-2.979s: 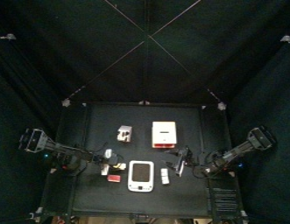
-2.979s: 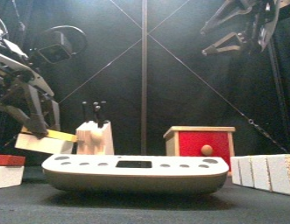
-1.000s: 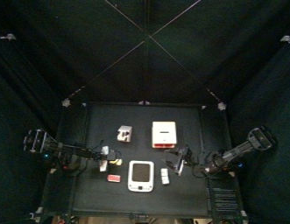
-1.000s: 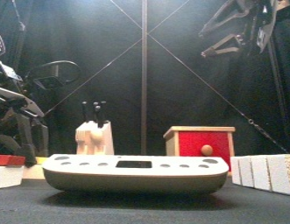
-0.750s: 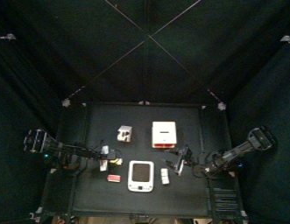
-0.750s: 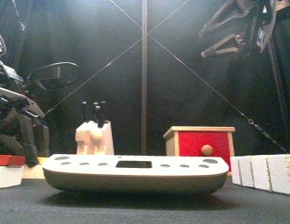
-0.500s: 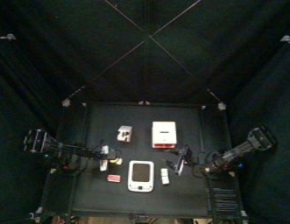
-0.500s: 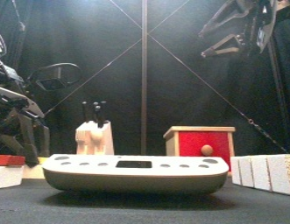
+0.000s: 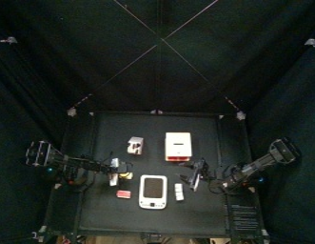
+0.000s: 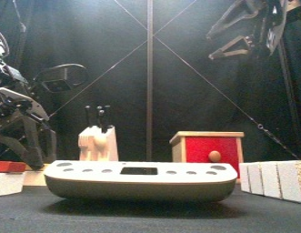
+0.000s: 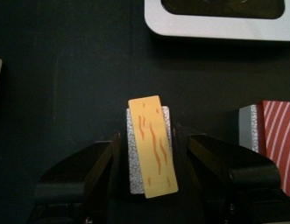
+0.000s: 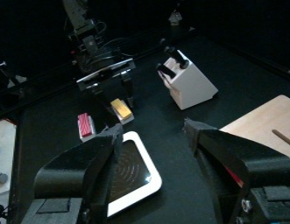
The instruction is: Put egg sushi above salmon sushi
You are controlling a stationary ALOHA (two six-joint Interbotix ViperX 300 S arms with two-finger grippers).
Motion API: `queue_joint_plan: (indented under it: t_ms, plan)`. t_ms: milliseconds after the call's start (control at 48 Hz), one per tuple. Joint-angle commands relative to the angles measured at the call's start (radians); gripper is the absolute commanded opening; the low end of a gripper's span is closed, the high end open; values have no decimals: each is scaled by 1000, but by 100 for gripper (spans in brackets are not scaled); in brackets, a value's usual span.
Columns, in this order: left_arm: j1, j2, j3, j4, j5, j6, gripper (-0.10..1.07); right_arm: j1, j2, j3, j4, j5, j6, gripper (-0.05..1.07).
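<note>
The left gripper [image 11: 153,162] hangs low over the table with its jaws spread, gripping nothing. The egg sushi [image 11: 152,146] lies flat between them, just beside the salmon sushi [image 11: 276,138]. The placing looks nearly done; only backing away seems left. At the right, the right gripper [image 12: 159,144] rests open and empty.

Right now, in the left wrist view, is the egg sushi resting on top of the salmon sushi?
No: the egg sushi lies on the black table between the left end effector's open jaws, apart from the salmon sushi beside it.
</note>
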State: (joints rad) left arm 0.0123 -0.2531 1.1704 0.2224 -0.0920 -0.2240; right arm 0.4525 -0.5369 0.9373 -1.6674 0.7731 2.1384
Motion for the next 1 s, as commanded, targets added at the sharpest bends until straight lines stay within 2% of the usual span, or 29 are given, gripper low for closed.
queue_joint_plan:
  t_ms: [0,292,979]
  plan:
    - [-2,-20,-20,2,-6,2,88,-2,-6,-9,-3,3,3,91]
    - [-2,-48,-17,-2,-8,0,88,-2,-6,-9,-5,3,3,91]
    - [-8,-49,-23,2,-8,0,87,-2,-6,-8,-3,3,5,91]
